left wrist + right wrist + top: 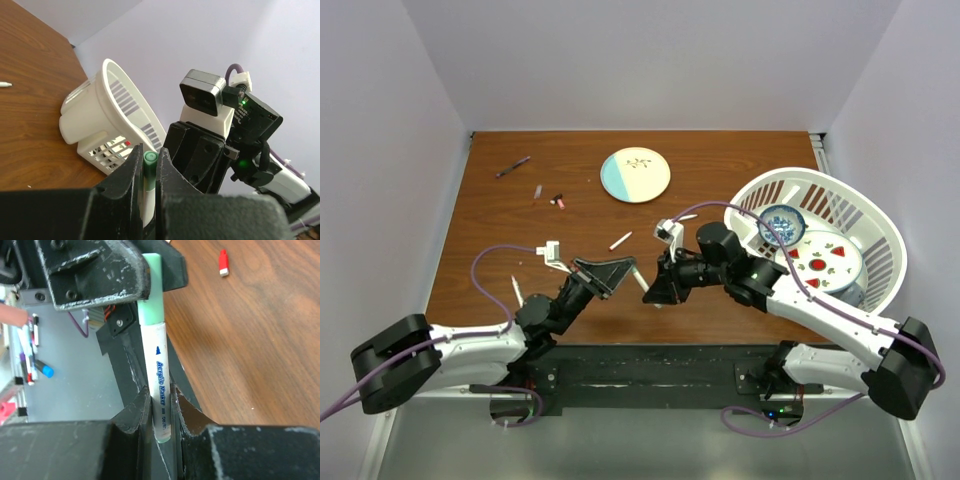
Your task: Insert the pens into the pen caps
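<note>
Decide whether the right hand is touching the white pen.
Touching. The right wrist view shows the right hand clamped on the white pen, pressing its barrel from both sides with no gap.

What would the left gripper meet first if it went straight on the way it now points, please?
Most likely the right gripper: it sits directly ahead of the left gripper, and both grip the same green-capped pen.

You can read just one label: "Acrylic Marker" in blue letters runs lengthwise along the white barrel of the marker pen [160, 390], after a small blue arrow mark near its green cap [151, 295]; the finer print following it is illegible.
</note>
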Robot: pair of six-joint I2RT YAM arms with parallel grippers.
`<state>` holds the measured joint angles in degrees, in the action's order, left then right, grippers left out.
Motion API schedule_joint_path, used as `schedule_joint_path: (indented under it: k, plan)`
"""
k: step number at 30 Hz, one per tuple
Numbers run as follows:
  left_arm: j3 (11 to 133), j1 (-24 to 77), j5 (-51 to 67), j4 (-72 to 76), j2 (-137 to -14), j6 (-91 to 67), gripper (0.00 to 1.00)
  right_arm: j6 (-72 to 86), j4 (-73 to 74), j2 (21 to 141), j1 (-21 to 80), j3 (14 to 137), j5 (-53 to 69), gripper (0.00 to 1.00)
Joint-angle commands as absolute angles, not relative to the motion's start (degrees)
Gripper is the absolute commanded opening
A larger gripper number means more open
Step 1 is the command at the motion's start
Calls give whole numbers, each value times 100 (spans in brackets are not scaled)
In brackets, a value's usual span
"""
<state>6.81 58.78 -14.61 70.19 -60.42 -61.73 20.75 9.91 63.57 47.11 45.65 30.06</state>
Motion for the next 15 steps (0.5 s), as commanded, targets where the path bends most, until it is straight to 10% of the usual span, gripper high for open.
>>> schedule_joint_path:
  k: [1,15]
  plan:
    - [913,7154,1117,4645,-6223,-5889,0,2487,-2260,6249,3894,5729,1205,0]
    - [1275,7190,799,3919,-6082,-5247,0,2514,-2065,6724,3911,6117,800,0]
